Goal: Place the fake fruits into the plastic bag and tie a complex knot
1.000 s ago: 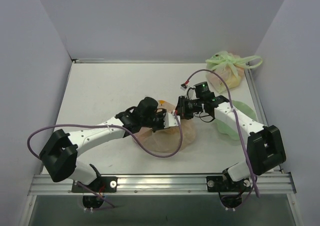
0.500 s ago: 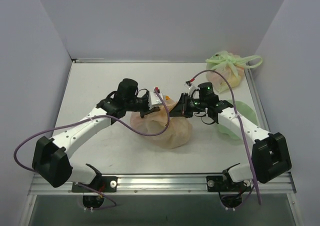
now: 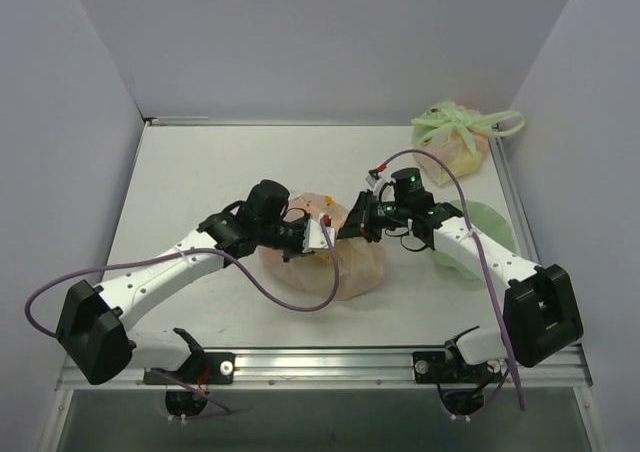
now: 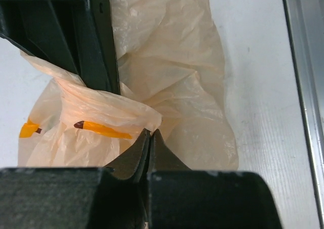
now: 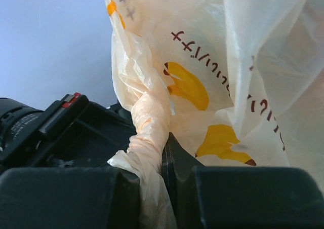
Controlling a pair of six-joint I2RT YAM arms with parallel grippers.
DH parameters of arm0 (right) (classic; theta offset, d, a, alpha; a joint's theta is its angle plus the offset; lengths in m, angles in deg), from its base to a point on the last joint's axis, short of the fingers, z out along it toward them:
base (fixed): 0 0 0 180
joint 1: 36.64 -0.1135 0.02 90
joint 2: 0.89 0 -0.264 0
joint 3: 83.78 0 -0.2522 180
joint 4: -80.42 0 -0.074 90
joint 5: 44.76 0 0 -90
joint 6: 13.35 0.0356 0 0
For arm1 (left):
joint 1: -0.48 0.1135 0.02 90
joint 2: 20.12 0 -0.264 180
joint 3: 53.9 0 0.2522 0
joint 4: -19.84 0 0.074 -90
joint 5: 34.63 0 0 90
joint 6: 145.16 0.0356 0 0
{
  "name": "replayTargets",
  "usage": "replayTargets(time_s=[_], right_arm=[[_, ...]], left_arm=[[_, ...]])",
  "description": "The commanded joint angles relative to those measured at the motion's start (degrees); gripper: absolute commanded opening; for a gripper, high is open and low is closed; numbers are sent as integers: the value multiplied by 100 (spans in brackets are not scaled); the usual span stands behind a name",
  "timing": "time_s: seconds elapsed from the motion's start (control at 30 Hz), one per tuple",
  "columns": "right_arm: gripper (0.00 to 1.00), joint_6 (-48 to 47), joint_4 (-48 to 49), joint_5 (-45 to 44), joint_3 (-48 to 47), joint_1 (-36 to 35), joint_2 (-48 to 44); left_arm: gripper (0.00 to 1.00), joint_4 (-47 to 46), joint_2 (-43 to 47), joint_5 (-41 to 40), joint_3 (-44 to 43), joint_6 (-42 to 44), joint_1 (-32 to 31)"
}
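Film of the peach banana-print plastic bag [image 3: 350, 267] sits pinched in the left pincer [image 3: 326, 235], jaws pressed together on a fold. Just right of it, the right pincer [image 3: 350, 228] clamps a twisted strand of the same bag. Beyond the right pincer, a pale green bag [image 3: 455, 137] lies on the table [image 3: 200, 172].

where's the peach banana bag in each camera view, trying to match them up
top view: bag at centre, between left gripper and right gripper.
left wrist: fills the middle; the shut left gripper pinches its edge at the bottom.
right wrist: upper right; a twisted strand runs into the shut right gripper.
shared landmark: banana print, in both wrist views; too small from above.
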Motion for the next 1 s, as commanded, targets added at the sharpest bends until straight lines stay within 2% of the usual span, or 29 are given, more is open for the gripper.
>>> replayTargets(time_s=[0.0,0.2,0.23,0.3,0.4,0.43,0.5,0.57,0.6,0.67,0.7,0.73,0.8,0.93,0.97], right_arm=[[0,801,922,-439,21,291,-80],[0,1766,1845,-140,364,326,-45],[0,1890,2203,-87,487,309,-19],[0,1962,2198,1,514,265,8],[0,1761,2093,106,523,212,-36],[0,1499,1909,133,506,212,-45],[2,1208,1611,177,436,238,-27],[8,567,1259,159,261,273,-45],[20,303,883,90,181,317,-53],[30,-558,380,-42,-12,352,-123],[38,-787,109,-182,-144,370,-159],[58,-1050,-77,-305,-215,370,-246],[74,-1947,-602,-551,-486,344,-291],[79,-3721,-1282,-1060,-918,177,-509],[79,-4499,-1396,-1271,-979,133,-580]], left_arm=[[0,1236,-382,-186,314,307,-180],[0,-55,-1050,-1975,490,-52,-286],[0,-335,-1112,-2250,534,-192,-286],[0,-1126,-1200,-2620,552,-728,-155],[0,-1690,-1122,-2193,377,-1325,206],[0,-1769,-1060,-1712,307,-1605,294],[0,-1797,-1016,-1375,96,-1862,452],[0,-1796,-902,-961,60,-2099,497],[0,-1814,-832,-821,77,-2179,540],[0,-1753,-647,-434,103,-2249,532],[0,-1744,-586,-311,121,-2311,532],[0,-1665,-463,-188,130,-2363,532],[0,-1630,-375,-47,139,-2495,514],[0,-1366,-260,164,7,-2645,601],[0,-1322,-251,191,-36,-2663,602]])
